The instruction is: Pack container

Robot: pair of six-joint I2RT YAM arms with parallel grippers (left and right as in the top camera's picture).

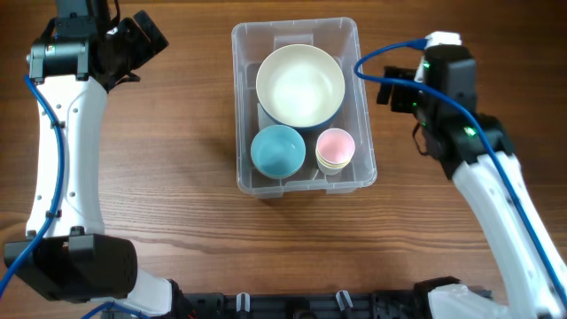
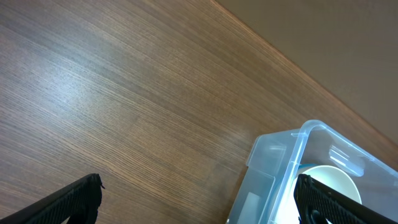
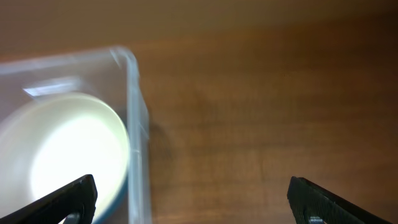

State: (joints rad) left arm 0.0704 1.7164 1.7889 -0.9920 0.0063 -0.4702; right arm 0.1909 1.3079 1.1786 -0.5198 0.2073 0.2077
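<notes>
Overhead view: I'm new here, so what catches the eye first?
The clear rectangular plastic container sits mid-table, packed with a large cream round bowl at the far end and a small blue bowl beside a pink cup at the near end. The left gripper and right gripper flank it, both open.

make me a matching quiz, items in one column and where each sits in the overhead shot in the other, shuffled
Places are as seen in the overhead view, relative to the container.

Column 1
1. large cream bowl
2. small blue bowl
3. pink cup
4. left gripper

Column 2
a. inside, lower right corner
b. inside, filling the upper half
c. outside the container, open and holding nothing
d. inside, lower left corner

Pairs: 1-b, 2-d, 3-a, 4-c
</notes>
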